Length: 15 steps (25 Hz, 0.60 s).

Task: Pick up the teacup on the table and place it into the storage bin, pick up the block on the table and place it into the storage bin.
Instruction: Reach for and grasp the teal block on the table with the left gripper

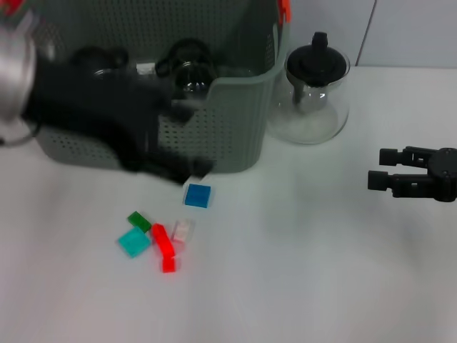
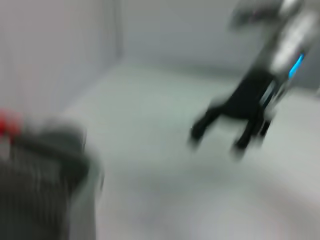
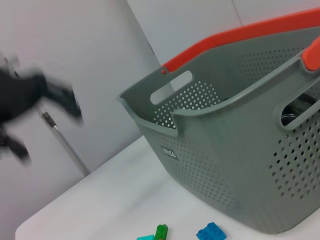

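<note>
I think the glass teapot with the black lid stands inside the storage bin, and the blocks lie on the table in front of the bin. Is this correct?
Not quite. In the head view the glass teapot stands on the table beside the storage bin, on the robot's right of it, not inside. The rest holds: the blocks, such as the blue block, lie on the table in front of the bin.

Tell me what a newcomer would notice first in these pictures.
The big grey-green storage bin with an orange handle fills the far left of the table, and the left gripper, blurred in motion, sweeps across its front wall. Just in front lies a scatter of small blocks: a blue block, with green, teal, red and pale pink ones nearer. A glass teapot stands right of the bin, and the right gripper hovers at the right edge.
</note>
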Tool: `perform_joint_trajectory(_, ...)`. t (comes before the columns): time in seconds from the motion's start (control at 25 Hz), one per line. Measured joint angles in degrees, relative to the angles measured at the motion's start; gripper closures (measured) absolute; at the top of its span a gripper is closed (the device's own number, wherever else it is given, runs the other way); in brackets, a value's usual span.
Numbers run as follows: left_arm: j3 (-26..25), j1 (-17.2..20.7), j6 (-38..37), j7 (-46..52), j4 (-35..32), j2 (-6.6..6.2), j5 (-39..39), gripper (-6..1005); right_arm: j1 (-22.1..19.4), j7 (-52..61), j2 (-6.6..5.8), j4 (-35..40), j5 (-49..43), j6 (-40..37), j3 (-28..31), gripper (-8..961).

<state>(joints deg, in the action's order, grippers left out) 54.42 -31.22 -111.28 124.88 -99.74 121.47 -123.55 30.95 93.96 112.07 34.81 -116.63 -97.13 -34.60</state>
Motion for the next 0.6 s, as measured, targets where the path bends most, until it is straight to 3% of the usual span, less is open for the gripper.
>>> perform_joint_trajectory(0.12,4.95,1.67,1.10,1.03,0.52,2.23,-13.73,178,0.03,0.19,-0.01,0.00,0.00,0.07,-0.02,11)
perform_joint_trajectory(0.2,8.67,1.75,2.20,3.62,2.65,2.82,-22.46,179,0.04,0.35,0.00,0.00,0.00,0.15,-0.03,11)
perform_joint_trajectory(0.4,16.13,0.58,5.32,9.86,9.48,2.91,-33.75,181,-0.06,0.42,-0.01,0.00,0.00,0.34,-0.01,10)
perform_joint_trajectory(0.6,22.75,-1.55,10.54,16.89,17.13,2.89,-39.28,183,-0.13,0.43,0.00,0.00,0.00,0.43,0.01,10)
